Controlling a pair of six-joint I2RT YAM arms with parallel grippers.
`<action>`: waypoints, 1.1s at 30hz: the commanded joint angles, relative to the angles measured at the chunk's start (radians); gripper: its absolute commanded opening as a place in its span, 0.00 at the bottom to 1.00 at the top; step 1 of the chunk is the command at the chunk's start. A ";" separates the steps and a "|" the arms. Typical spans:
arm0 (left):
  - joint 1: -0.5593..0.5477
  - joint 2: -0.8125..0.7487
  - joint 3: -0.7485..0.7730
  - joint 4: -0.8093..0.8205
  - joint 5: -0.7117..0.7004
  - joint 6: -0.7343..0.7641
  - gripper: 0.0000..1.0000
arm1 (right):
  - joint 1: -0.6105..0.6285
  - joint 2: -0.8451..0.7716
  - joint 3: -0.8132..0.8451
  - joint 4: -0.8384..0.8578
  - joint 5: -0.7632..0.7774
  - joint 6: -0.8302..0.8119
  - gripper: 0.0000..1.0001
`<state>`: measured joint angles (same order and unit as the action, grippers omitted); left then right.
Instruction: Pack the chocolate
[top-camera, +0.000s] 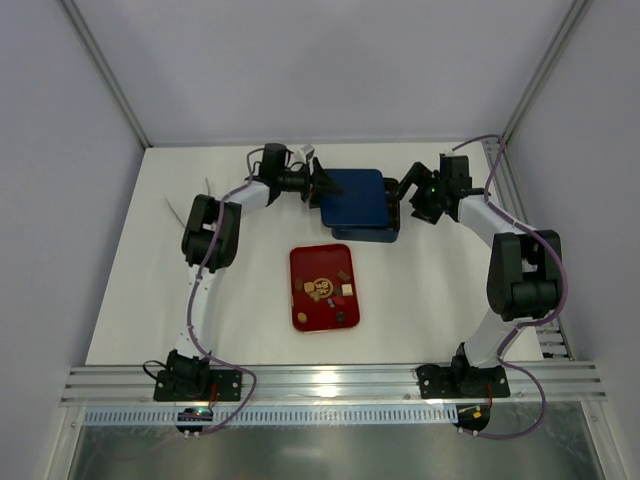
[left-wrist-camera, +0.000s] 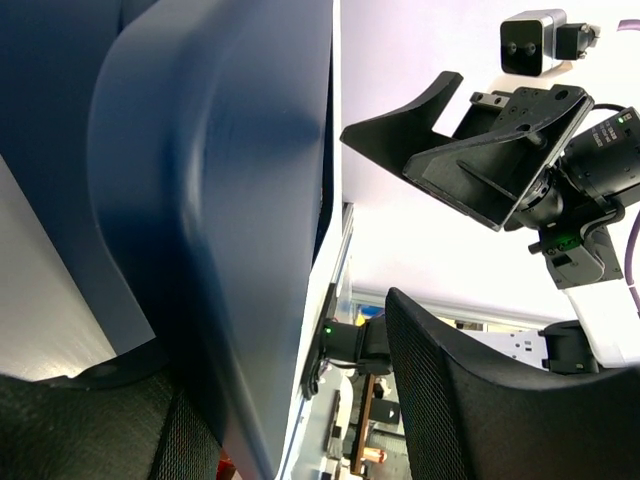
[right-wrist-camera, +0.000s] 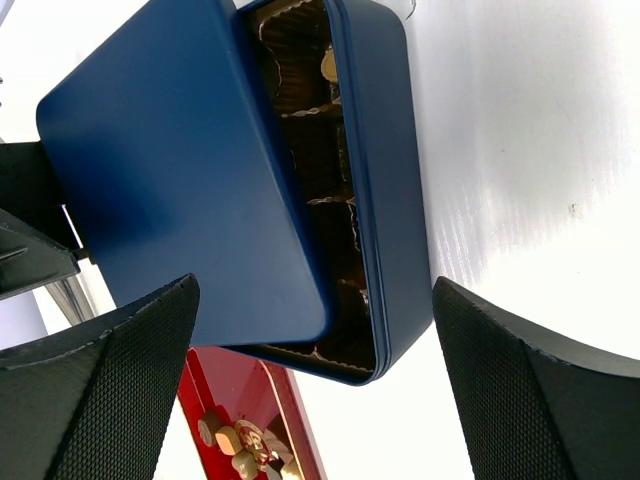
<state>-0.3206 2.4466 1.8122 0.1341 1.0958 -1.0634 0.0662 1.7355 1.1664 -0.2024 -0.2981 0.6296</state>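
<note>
- The tray (top-camera: 305, 262) is being carried by the table (top-camera: 150, 300) at the centre of the top view.
- The chocolate (top-camera: 322, 290) is being kept loose in the tray, around its middle.
- The box (top-camera: 390, 235) is being borne just above and right of the tray, apart from it.
- The lid (top-camera: 352, 195) is being rested on the box, shifted left, with the cells on the right being left uncovered.
- The lid's left edge is being straddled by the left gripper (top-camera: 322, 187).
- The box is being flanked on the right by the right gripper (top-camera: 411, 198), apart from it.
</note>
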 joint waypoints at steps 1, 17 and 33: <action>0.021 -0.044 0.021 -0.083 -0.013 0.055 0.59 | 0.006 -0.010 -0.001 0.038 0.005 -0.014 0.98; 0.037 -0.104 0.012 -0.131 0.006 0.089 0.67 | 0.006 -0.016 -0.019 0.047 0.001 -0.010 0.98; 0.068 -0.159 -0.056 -0.154 0.003 0.091 0.66 | 0.004 -0.031 -0.045 0.055 -0.003 -0.008 0.98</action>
<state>-0.2661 2.3573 1.7676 0.0017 1.0920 -0.9859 0.0662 1.7355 1.1267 -0.1860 -0.2985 0.6300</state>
